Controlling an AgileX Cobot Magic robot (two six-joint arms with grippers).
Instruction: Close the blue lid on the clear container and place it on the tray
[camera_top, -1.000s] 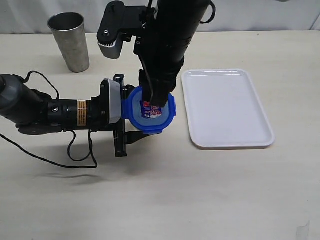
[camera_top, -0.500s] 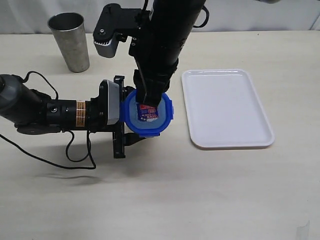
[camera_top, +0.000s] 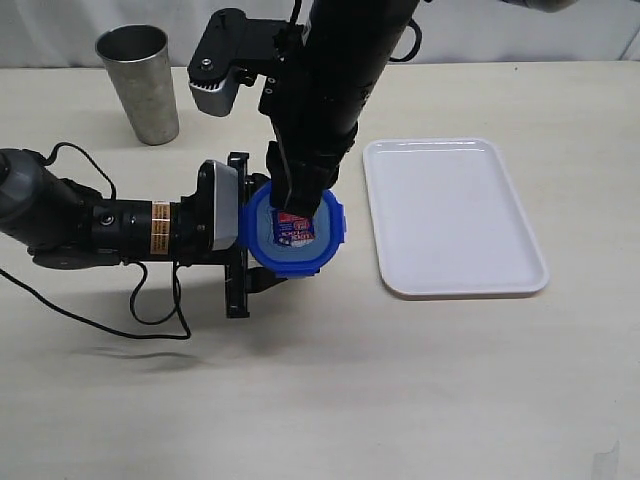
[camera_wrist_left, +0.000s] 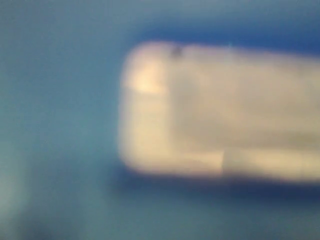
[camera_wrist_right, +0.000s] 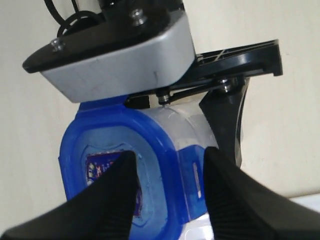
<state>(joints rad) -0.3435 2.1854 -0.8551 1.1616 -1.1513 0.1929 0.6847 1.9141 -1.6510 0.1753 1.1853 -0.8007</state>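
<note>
Beneath the right end effector (camera_top: 300, 205), the blue lid (camera_top: 296, 258).

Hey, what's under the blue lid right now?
The container: a strip of its clear wall shows beneath the lid in the right wrist view. The lid covers its mouth and inside, so contents can't be seen.

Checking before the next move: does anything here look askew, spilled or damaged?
Nothing looks spilled or broken. The round blue plastic lid looks seated squarely on the clear plastic container, and the flat white tray lies flat. The only oddity is that the left wrist view is a complete blur.
</note>
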